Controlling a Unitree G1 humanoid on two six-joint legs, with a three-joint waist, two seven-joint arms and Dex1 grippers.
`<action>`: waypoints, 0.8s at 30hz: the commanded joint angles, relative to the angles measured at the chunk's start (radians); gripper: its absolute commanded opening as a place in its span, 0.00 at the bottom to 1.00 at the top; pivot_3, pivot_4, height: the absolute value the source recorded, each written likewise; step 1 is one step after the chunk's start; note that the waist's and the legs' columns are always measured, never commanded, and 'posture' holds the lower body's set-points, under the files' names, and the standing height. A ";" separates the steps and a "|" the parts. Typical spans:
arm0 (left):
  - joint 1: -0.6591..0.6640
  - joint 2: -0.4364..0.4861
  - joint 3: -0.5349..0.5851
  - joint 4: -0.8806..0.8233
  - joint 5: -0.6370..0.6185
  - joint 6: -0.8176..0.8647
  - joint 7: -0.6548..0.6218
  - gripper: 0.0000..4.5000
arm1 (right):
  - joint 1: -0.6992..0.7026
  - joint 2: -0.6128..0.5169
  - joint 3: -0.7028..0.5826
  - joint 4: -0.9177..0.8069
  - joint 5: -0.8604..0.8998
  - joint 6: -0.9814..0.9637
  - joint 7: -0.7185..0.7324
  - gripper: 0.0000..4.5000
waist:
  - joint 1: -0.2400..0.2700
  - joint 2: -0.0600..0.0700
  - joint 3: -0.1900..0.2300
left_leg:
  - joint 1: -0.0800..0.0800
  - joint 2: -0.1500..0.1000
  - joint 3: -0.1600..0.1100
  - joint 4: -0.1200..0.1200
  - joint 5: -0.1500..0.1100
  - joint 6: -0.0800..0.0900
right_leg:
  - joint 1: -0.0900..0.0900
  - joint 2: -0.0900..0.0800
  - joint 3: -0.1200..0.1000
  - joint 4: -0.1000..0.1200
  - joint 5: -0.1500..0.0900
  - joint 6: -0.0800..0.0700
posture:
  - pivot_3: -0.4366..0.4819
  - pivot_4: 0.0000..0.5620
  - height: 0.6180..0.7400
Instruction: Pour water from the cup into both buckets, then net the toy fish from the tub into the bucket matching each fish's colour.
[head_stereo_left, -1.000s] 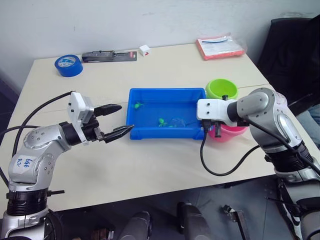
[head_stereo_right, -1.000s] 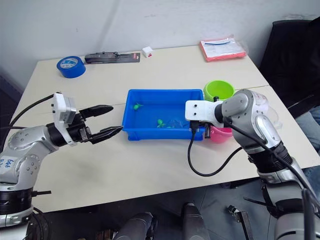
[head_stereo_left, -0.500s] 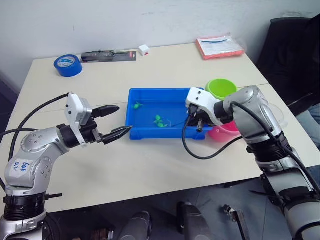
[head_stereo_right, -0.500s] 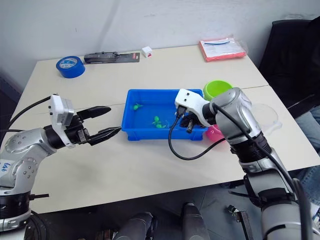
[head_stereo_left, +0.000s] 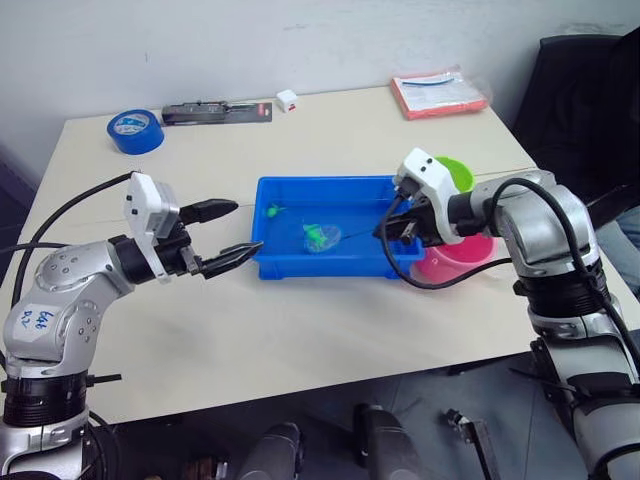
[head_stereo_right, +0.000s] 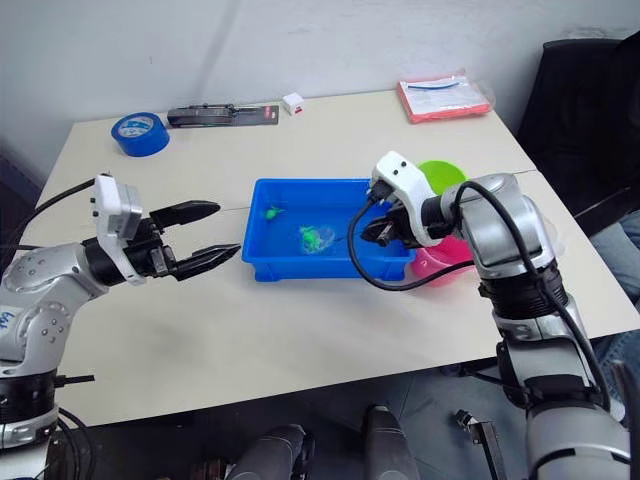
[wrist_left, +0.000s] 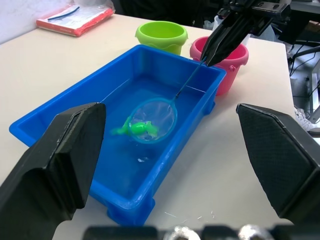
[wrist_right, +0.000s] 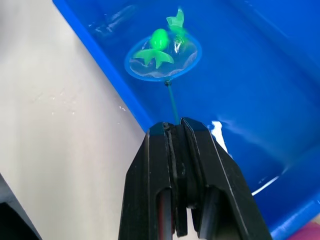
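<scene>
The blue tub (head_stereo_left: 330, 183) sits mid-table with water in it. My right gripper (head_stereo_left: 388, 232) hovers over the tub's right end, shut on the thin handle of the net (head_stereo_left: 321, 238). The net's hoop (wrist_right: 162, 57) is inside the tub, with a green toy fish (wrist_left: 138, 128) lying in it. Another green fish (head_stereo_left: 273, 211) rests by the tub's far left corner. The lime green bucket (head_stereo_left: 458, 172) and the pink bucket (head_stereo_left: 455, 260) stand just right of the tub, partly behind my right arm. My left gripper (head_stereo_left: 248, 226) is open, just left of the tub. The cup is hidden.
At the table's back are a blue tape roll (head_stereo_left: 133, 130), a black tool strip (head_stereo_left: 216, 112), a small white block (head_stereo_left: 288, 99) and a red packet (head_stereo_left: 440, 93). A black chair (head_stereo_left: 590, 90) stands beyond the table's right side.
My right wrist has swung up. The net hoop has shifted a little left in the tub and now has a green fish in it. My left gripper has barely moved.
</scene>
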 joint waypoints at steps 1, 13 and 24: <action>-0.023 0.015 0.004 0.008 0.005 -0.023 -0.014 1.00 | 0.001 -0.027 -0.049 -0.050 0.050 0.000 -0.036 0.17 | -0.001 0.000 0.000 | 0.000 0.000 0.000 0.000 0.000 0.000 | 0.000 0.000 0.000 0.000 0.000 0.000 | 0.48 0.27 1.00; -0.093 0.012 -0.038 0.087 0.028 -0.059 -0.060 1.00 | 0.044 -0.112 -0.153 -0.113 0.158 0.011 -0.148 0.17 | 0.001 0.000 0.000 | 0.000 0.000 0.000 0.000 0.000 0.000 | 0.000 0.000 0.000 0.000 0.000 0.000 | 0.48 0.27 1.00; -0.208 -0.024 -0.100 0.201 0.053 -0.119 -0.132 1.00 | 0.088 -0.228 -0.396 -0.131 0.215 0.059 -0.292 0.17 | 0.005 0.000 0.000 | 0.000 0.000 0.000 0.000 0.000 0.000 | 0.000 0.000 0.000 0.000 0.000 0.000 | 0.48 0.27 1.00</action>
